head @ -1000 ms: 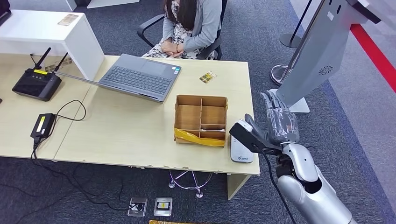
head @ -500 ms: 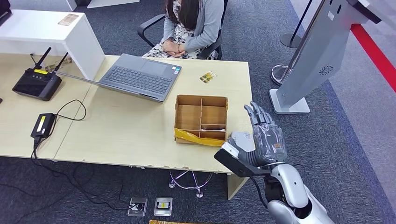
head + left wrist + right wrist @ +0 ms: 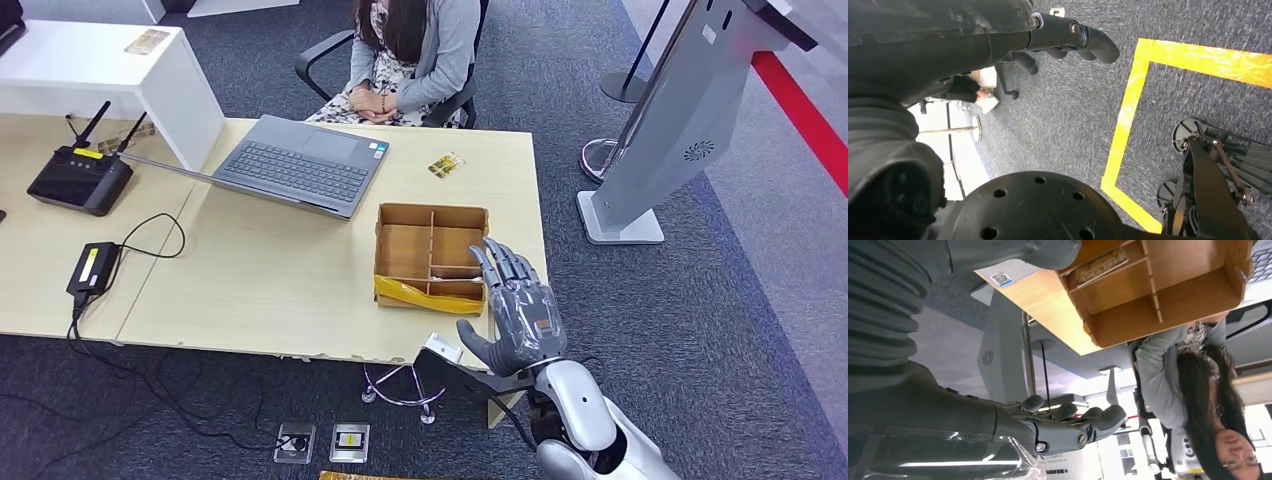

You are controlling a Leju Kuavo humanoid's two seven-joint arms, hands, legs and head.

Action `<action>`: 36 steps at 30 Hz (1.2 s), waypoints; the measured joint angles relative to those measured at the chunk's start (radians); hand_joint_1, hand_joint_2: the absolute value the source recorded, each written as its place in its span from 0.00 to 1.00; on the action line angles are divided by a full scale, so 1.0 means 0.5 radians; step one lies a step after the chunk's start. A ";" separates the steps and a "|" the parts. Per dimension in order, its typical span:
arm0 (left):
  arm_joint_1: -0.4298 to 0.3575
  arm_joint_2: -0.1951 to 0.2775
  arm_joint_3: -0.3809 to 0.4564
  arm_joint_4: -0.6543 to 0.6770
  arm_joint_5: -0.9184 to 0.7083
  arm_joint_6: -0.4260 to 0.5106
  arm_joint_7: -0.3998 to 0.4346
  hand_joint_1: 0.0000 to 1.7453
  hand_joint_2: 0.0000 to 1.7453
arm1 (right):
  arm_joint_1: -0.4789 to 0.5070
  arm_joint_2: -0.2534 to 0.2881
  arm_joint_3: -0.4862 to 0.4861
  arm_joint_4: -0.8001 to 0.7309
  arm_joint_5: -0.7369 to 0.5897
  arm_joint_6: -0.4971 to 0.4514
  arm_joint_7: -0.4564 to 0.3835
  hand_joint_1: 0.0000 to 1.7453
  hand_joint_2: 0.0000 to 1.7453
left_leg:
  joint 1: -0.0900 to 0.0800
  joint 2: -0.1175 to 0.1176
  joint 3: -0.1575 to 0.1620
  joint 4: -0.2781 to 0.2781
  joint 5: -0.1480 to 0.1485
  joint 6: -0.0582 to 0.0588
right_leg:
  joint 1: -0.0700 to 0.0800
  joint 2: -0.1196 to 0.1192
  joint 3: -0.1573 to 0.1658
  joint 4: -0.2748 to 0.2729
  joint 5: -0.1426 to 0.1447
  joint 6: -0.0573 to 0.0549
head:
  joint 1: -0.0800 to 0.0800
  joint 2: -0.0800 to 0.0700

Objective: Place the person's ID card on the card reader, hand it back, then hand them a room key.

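A small patterned ID card (image 3: 445, 165) lies on the far right of the wooden table (image 3: 270, 270), in front of the seated person (image 3: 410, 50). My right hand (image 3: 518, 310) hovers over the table's near right corner, fingers straight and apart, holding nothing. It covers the spot beside the compartmented cardboard box (image 3: 430, 215). In the right wrist view the white card reader (image 3: 1013, 271) lies next to the box (image 3: 1168, 315), and a card (image 3: 1100, 265) sits in one compartment. My left hand (image 3: 1073, 37) hangs over the carpet, holding nothing.
An open laptop (image 3: 300, 165) faces the person, whose hands are folded in their lap. A black router (image 3: 80, 180) and a power adapter (image 3: 92, 268) sit at the left. A grey kiosk stand (image 3: 680, 120) rises to the right of the table.
My right hand has swung left and nearer, from beside the table's right edge to over its near right corner, now covering the white card reader.
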 joint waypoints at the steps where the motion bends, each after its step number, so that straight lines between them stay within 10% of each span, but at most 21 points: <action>1: 0.000 -0.002 0.000 0.000 -0.003 -0.002 0.000 0.00 0.00 | -0.006 0.011 0.013 0.015 0.005 0.005 0.001 0.00 1.00 | 0.000 0.000 0.000 0.000 0.000 0.000 | 0.000 0.000 0.000 0.000 0.000 0.000 | 0.000 0.000; 36: -0.002 0.033 0.010 0.000 0.009 0.063 -0.190 0.00 0.00 | -0.143 0.261 0.112 0.489 0.090 0.081 0.056 0.00 1.00 | 0.000 0.000 0.000 0.000 0.000 0.000 | 0.000 0.001 0.000 0.000 0.000 0.000 | 0.000 -0.001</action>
